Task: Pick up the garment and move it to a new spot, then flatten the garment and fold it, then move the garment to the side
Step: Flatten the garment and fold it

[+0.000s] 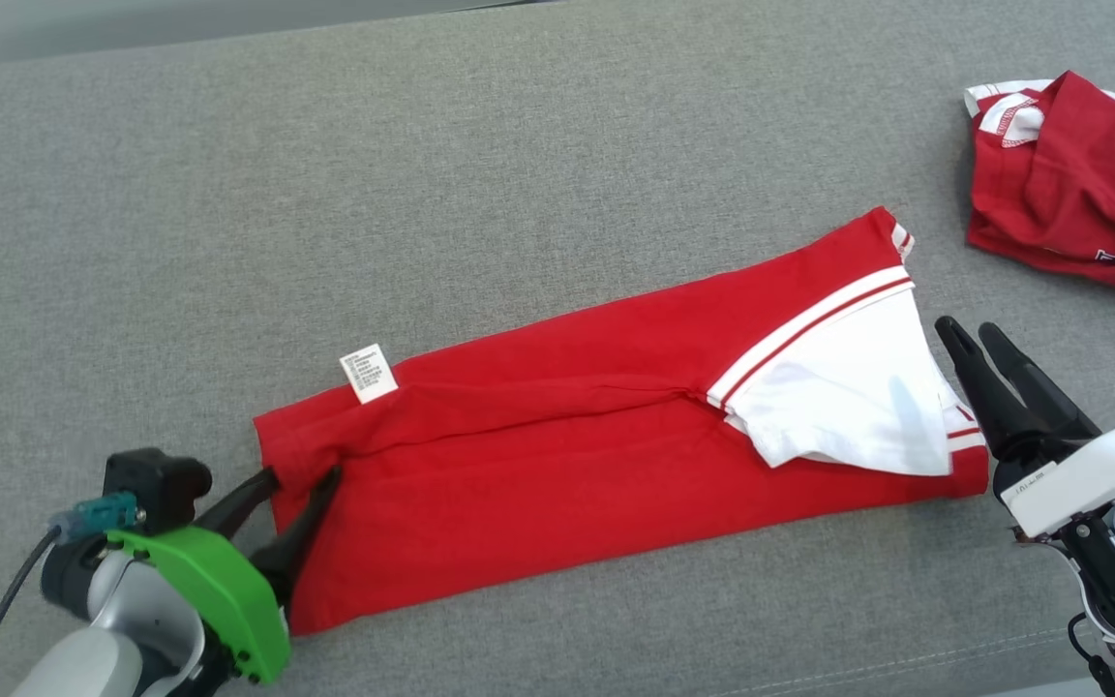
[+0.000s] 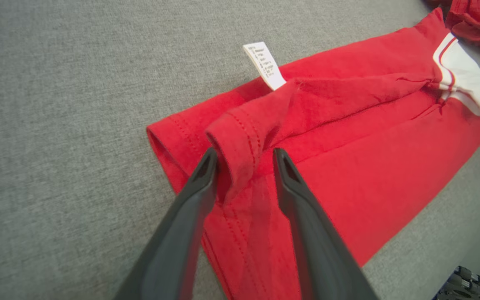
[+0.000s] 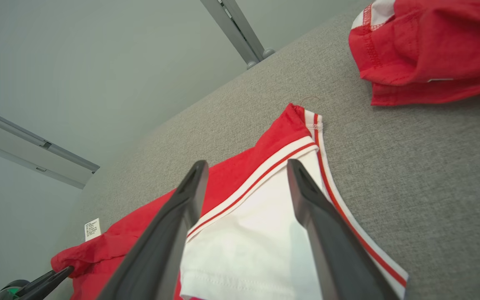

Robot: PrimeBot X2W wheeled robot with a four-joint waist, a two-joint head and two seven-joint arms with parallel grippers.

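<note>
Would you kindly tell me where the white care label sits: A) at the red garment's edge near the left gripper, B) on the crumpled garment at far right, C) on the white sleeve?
A: the care label juts from the red garment's far edge, near the left gripper.

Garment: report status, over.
Left gripper open, astride hem of garment. Right gripper open by white sleeve. Garment folded lengthwise. Second red garment apart, upper right.

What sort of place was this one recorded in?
Likely a lab or test room for clothes folding: a wide grey fabric-covered surface, a half-folded red shirt on it, another crumpled red garment aside, and a bare pale wall with metal rails behind.
</note>
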